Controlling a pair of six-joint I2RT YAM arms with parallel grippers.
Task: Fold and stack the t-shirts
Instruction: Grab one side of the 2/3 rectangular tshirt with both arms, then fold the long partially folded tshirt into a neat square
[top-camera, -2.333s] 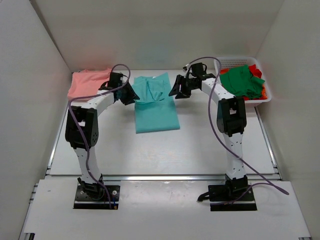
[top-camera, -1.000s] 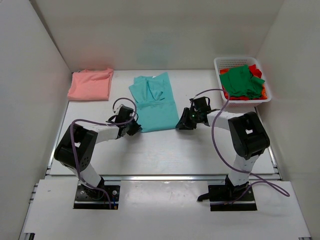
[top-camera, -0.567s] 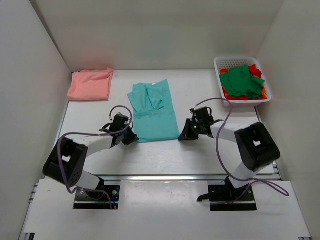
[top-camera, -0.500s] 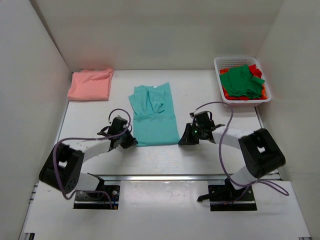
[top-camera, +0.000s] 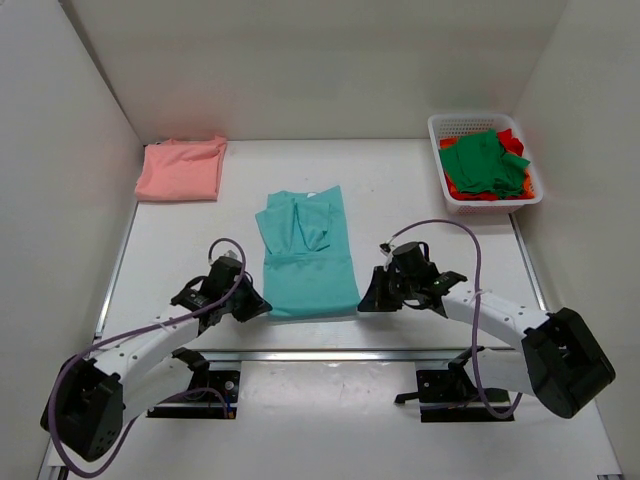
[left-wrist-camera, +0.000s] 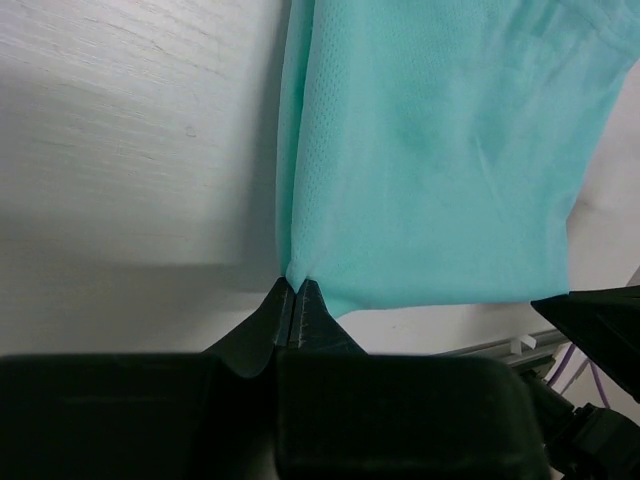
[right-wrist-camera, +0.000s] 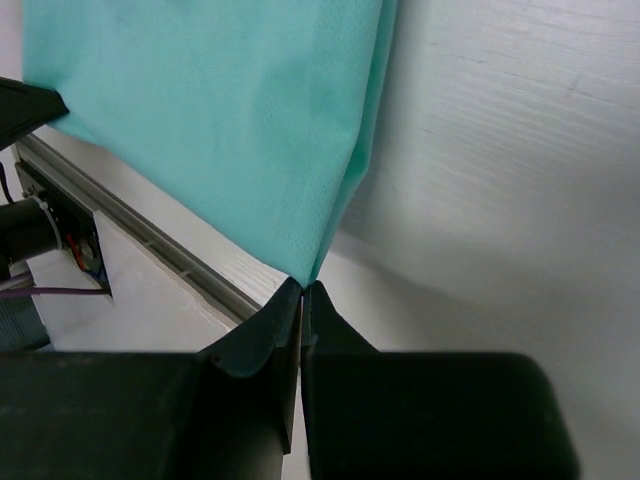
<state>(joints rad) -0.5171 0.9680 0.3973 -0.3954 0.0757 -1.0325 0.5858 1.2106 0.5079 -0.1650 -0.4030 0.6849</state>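
Observation:
A teal t-shirt (top-camera: 305, 255) lies lengthwise in the middle of the table, its sides folded in. My left gripper (top-camera: 262, 310) is shut on its near left corner, and the wrist view shows the teal cloth (left-wrist-camera: 420, 150) pinched between the tips of my left gripper (left-wrist-camera: 295, 285). My right gripper (top-camera: 364, 304) is shut on the near right corner; the teal fabric (right-wrist-camera: 230, 120) runs up from the tips of my right gripper (right-wrist-camera: 303, 285). A folded salmon-pink t-shirt (top-camera: 181, 168) rests at the far left. Dark green (top-camera: 483, 161) and red (top-camera: 512, 138) t-shirts fill the basket.
The white mesh basket (top-camera: 447, 127) stands at the far right corner. A metal rail (top-camera: 330, 352) runs along the table's near edge, just behind both grippers. White walls close in the left, back and right sides.
Both grippers have pulled toward the near edge, dragging the teal t-shirt's hem toward the arm bases. The right gripper closed on its corner during the last second.

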